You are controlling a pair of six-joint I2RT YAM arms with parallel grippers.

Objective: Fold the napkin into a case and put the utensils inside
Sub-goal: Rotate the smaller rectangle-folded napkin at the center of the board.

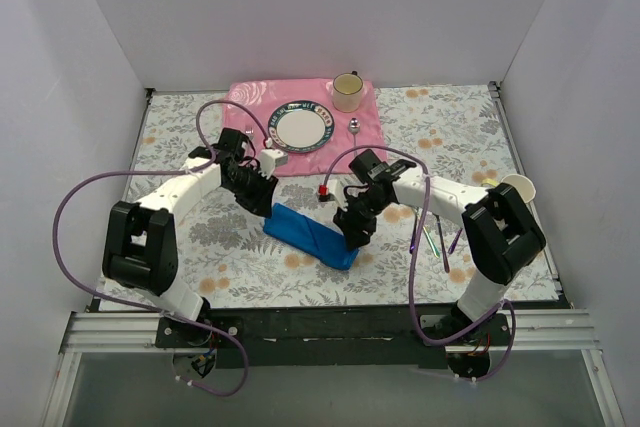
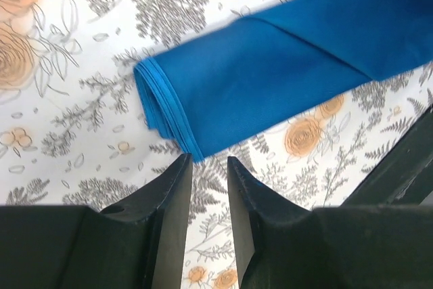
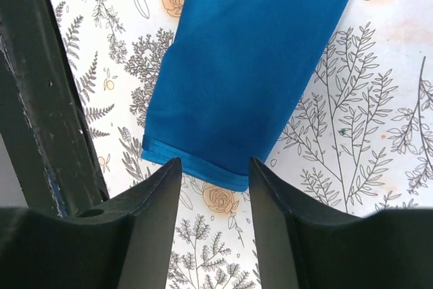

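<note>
A bench covered in a white floral-printed cloth [image 1: 460, 137] was closed in by plain white walls on its left, far and right sides. A pink rose-patterned placemat [image 1: 250, 97] lay at the middle of the far edge. The bright royal-blue cloth napkin [image 1: 310, 232], folded into a narrow strip, lay slantwise at the middle of the bench, nearer the near edge, with bare cloth around it.

The left gripper [image 1: 262, 197] stood at the strip's left end, its fingers [image 2: 172, 194] only narrowly parted and holding nothing, just short of the layered fold [image 2: 162, 109]. The right gripper [image 1: 352, 232] stood at the right end, its fingers [image 3: 159, 194] moderately spread, the hemmed end [image 3: 196, 164] lying at their tips, unclamped.

On the placemat sat a white round plate with a blue rim [image 1: 300, 127], a cream cup [image 1: 347, 92] at its far right corner, and a plain silver spoon [image 1: 355, 129] right of the plate. The slim iridescent utensils [image 1: 432, 239] lay towards the right edge, beside the right arm and apart from the napkin.
</note>
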